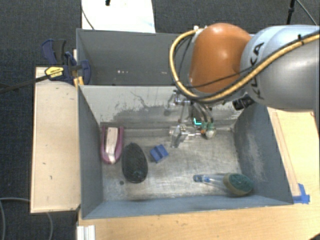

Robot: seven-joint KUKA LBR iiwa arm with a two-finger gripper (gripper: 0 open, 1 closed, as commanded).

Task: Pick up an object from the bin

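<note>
Blue plastic block (158, 153), small, is seen on the floor of the bin (215, 156), left of centre, near the gripper (191, 132) and apart from it. It is judged light and stiff, best taken across its narrow sides. Whether the gripper is spread cannot be told.

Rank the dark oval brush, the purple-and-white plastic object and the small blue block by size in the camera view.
Dark oval brush and purple-and-white plastic object: about alike, not ranked.
Small blue block: clearly smallest.
</note>
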